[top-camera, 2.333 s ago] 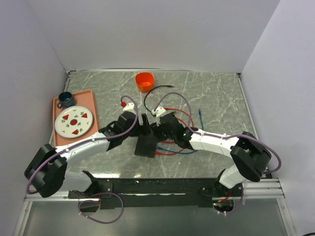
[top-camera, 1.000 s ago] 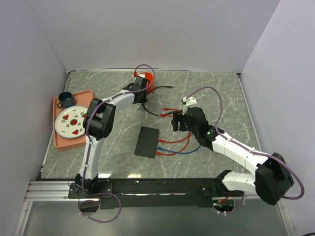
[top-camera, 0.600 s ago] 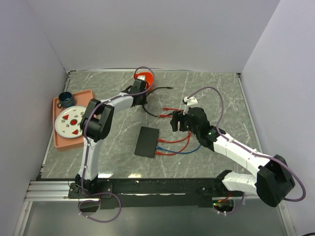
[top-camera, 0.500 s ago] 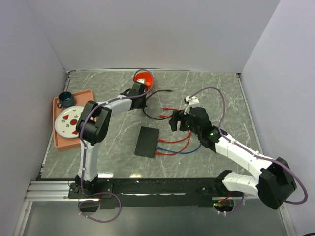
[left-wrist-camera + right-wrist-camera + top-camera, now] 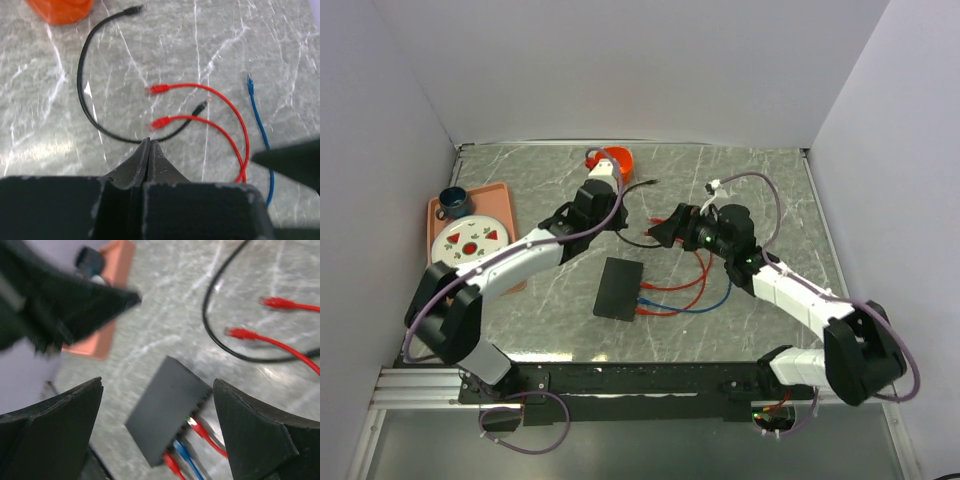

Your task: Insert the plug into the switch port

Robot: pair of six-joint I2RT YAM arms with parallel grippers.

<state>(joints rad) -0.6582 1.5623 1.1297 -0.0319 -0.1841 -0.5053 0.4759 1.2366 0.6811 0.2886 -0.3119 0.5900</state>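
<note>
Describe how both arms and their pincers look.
Both the left arm and right arm have white links, black joints and a looping purple cable. The left pincer and right pincer have matte black wedge-shaped fingers.

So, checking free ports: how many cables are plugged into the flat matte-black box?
3, in the box: upper red cable, blue cable, lower red cable. Others may be hidden.
</note>
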